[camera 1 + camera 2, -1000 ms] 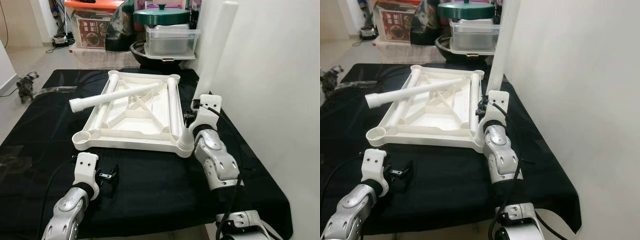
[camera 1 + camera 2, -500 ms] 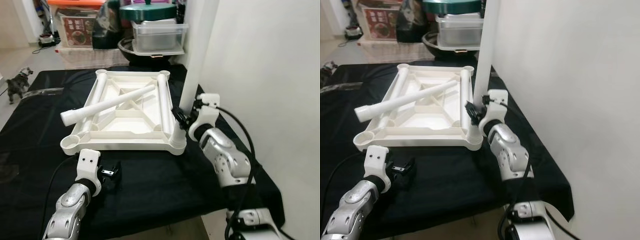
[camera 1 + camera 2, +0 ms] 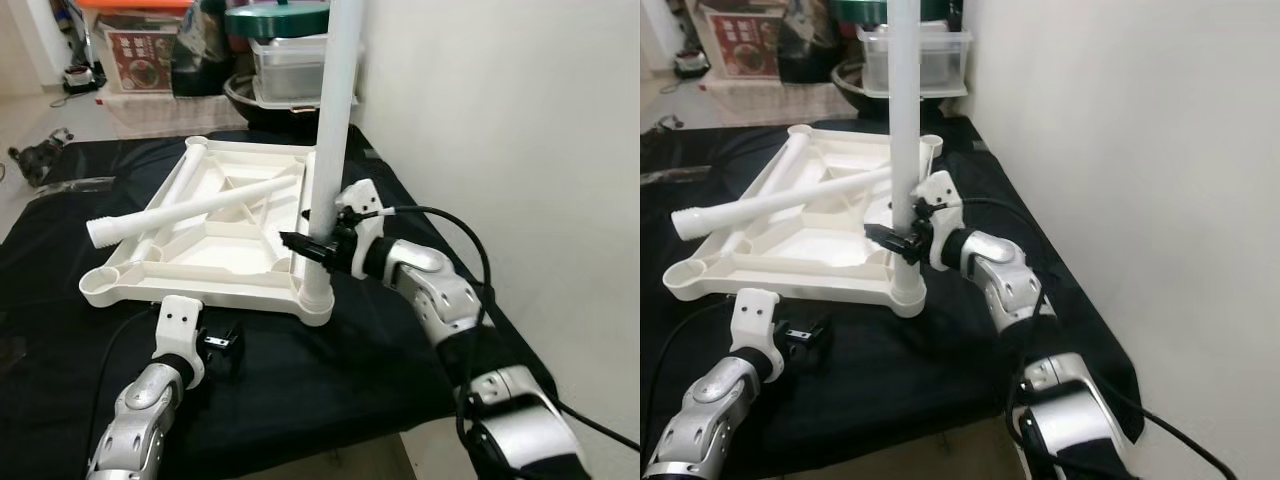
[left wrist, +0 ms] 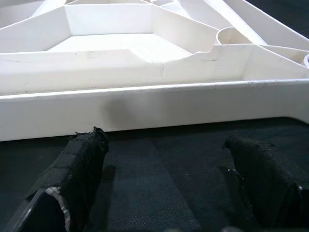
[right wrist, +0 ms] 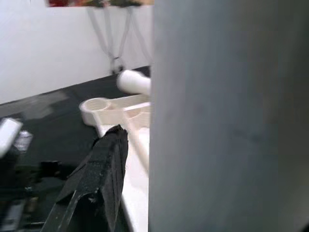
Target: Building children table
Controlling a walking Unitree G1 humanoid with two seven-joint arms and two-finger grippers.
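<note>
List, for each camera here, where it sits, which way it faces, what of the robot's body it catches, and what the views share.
Left eye view: on the head, looking forward and down at the upturned tabletop; both arms show, the right hand on the upright leg.
Right eye view: the same scene from its twin eye.
Left wrist view: low on the black cloth, facing the tabletop's side wall past the left hand, fingers open.
Right wrist view: right against the upright leg, one black finger beside it.
Shared: the tabletop in all four.

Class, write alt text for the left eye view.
The right gripper holds a white plastic table leg upright in a corner of the upturned white plastic tabletop on black cloth; the left gripper rests nearby.
</note>
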